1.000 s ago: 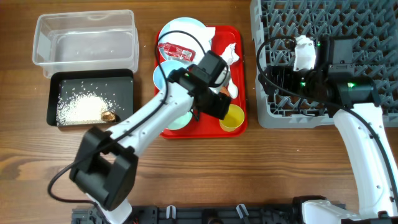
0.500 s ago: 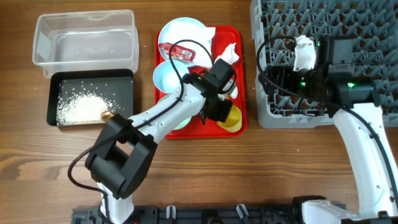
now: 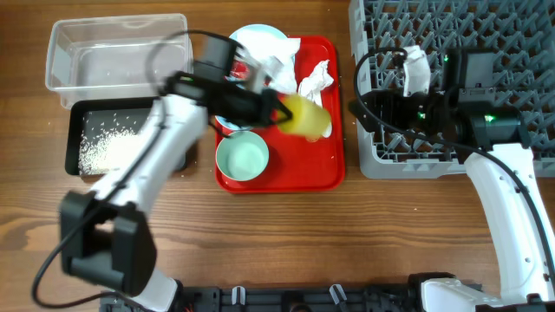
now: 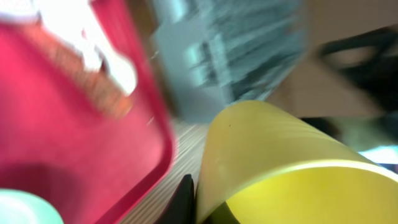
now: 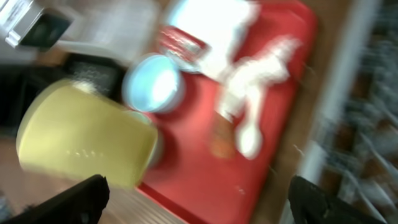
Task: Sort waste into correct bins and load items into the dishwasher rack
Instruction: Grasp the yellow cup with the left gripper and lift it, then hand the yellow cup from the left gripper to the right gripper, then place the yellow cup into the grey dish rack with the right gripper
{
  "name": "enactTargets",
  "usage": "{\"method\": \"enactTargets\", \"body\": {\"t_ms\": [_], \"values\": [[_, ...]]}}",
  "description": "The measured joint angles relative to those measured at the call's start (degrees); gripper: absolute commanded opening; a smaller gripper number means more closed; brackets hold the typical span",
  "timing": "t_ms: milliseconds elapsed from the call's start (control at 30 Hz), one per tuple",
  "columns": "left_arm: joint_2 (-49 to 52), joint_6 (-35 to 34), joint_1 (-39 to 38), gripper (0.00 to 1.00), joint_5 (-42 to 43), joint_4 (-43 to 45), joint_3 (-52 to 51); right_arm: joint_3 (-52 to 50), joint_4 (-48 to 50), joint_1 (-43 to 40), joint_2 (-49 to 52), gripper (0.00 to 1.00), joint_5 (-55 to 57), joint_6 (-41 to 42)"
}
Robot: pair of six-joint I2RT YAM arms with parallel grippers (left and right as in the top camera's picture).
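Observation:
My left gripper [image 3: 282, 111] is shut on the rim of the small yellow cup [image 3: 305, 118], which hangs tilted above the red tray [image 3: 334, 165]. In the left wrist view one dark finger [image 4: 185, 200] presses the cup's [image 4: 280, 168] outer wall. A mint-green bowl [image 3: 243, 159] stands on the tray, with crumpled napkins [image 3: 314, 80] behind it. The right wrist view shows the blue bowl [image 5: 154, 84], the red wrapper [image 5: 180, 43] and an orange carrot [image 5: 219, 140]. My right gripper [image 5: 202, 205] stands open over the left edge of the dishwasher rack [image 3: 486, 26], holding nothing.
The clear bin [image 3: 119, 52] sits at the back left. In front of it the black bin [image 3: 178, 117] holds white rice [image 3: 108, 149]. A pale blue plate [image 3: 256, 39] lies at the tray's far end. Bare wooden table [image 3: 347, 243] stretches along the front.
My left gripper shut on the yellow cup at the tray's front right, lifted it and swung it back toward the tray's middle. The right arm has barely moved.

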Motion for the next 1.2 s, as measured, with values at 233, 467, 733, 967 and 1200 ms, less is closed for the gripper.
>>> {"method": "enactTargets", "body": {"t_ms": [233,467,733,967,1200], "values": [[-0.44,1.95,10.64,0.04,24.74,8.59,0.13,0.0,10.32,0.22,0.35,1.0,-21.77,-3.93],[-0.44,2.58,10.93,0.04,35.1,10.51,0.13,0.09,20.04,6.47,3.93,0.96,-34.95,-4.04],[-0.44,2.67,7.5,0.04,37.92,10.99,0.13,0.09,29.64,10.88,6.86,0.84,-37.68,0.57],[-0.44,3.04,5.29,0.04,37.73,11.15,0.13,0.09,32.96,11.5,6.86,0.57,-38.18,4.68],[-0.44,4.31,5.29,0.38,37.27,11.41,0.13,0.09,32.89,11.41,6.86,0.47,-37.94,5.99]]}}
